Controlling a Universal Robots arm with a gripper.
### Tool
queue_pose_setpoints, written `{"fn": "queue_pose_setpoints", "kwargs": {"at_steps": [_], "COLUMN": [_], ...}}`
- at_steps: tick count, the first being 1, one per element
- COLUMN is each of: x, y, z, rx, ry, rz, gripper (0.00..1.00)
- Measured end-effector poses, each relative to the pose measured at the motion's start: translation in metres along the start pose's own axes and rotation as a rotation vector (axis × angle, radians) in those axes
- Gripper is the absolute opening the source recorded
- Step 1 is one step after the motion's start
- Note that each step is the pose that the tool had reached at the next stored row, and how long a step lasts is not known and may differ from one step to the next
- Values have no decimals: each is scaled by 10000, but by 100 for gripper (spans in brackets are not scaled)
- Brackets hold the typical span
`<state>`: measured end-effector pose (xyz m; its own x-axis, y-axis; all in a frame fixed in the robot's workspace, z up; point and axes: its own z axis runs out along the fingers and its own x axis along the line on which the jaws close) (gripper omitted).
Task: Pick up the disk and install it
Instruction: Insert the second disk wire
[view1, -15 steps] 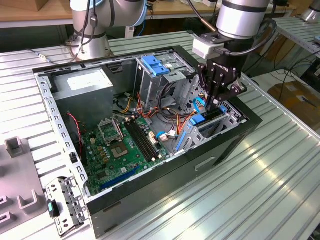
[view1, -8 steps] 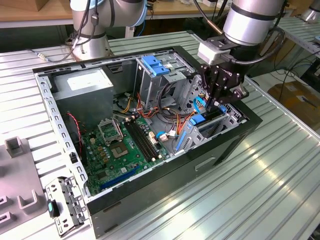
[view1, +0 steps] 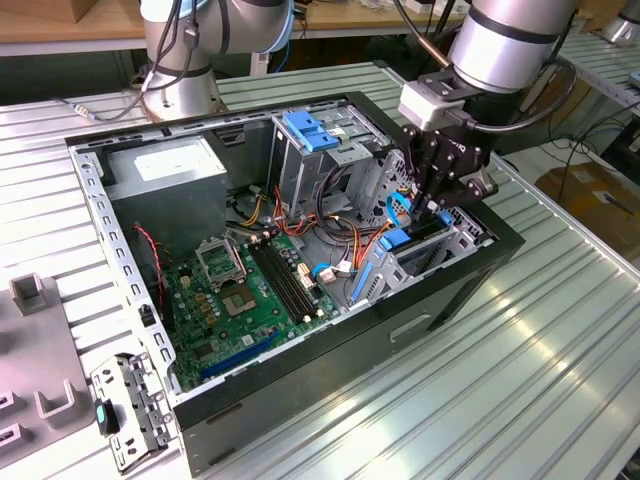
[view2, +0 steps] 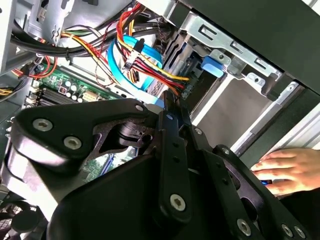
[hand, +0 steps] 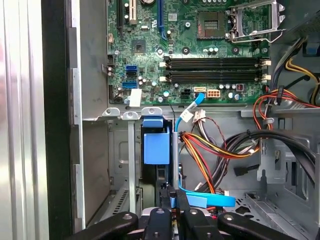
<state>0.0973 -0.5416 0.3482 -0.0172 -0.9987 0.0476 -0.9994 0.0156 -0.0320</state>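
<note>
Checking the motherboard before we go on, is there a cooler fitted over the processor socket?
No: in the first wrist view the processor socket sits bare on the green motherboard, metal retention frame exposed.

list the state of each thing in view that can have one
computer case: side panel off, interior exposed
disk: standing on edge in the metal bay at the case's corner, blue carrier end showing
gripper: lowered over the bay, fingers close together right at the disk
processor socket: empty, retention frame raised
tall grey cage's blue latch: sitting on top of the cage
hand: resting flat outside the case
</note>
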Motion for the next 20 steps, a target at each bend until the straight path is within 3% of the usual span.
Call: {"fn": "queue_pose_setpoints", "kwargs": {"at_steps": [5,8,12,19,20], "x": [50,80,109,110,110], "y": [-10,-14,-14,-14,-14], "z": [3,9,23,42,41], "rx": [-9,-14,-17,-18,-19], "ry": [-183,-336,-423,-487,-522], "rz": [114,177,181,183,185], "gripper": [16,16,16,16,16]}}
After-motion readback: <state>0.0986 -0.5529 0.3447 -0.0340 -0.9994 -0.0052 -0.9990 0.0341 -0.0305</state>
